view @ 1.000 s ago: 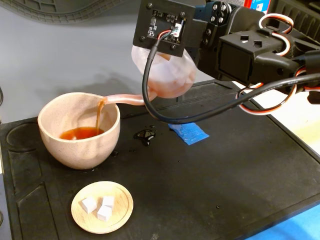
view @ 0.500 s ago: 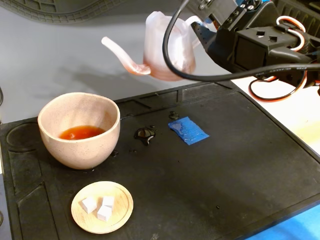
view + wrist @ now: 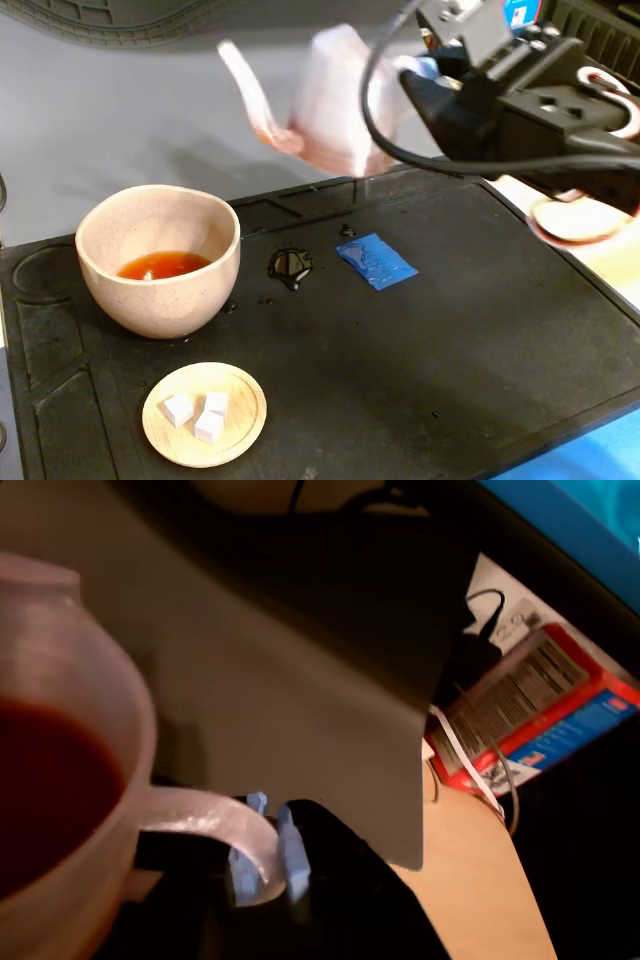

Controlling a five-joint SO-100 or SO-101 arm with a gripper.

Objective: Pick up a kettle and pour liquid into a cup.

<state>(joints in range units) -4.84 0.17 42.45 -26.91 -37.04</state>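
While the gripper (image 3: pixel 265 855) pinches the loop handle of the kettle (image 3: pixel 335 100), holding it up in the air with liquid (image 3: pixel 45 790) inside, the cup (image 3: pixel 160 260) sits well below, leftward, on the black mat (image 3: pixel 450 350)

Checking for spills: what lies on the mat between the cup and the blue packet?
In the fixed view, a small dark puddle sits on the black mat between the cup and the blue packet.
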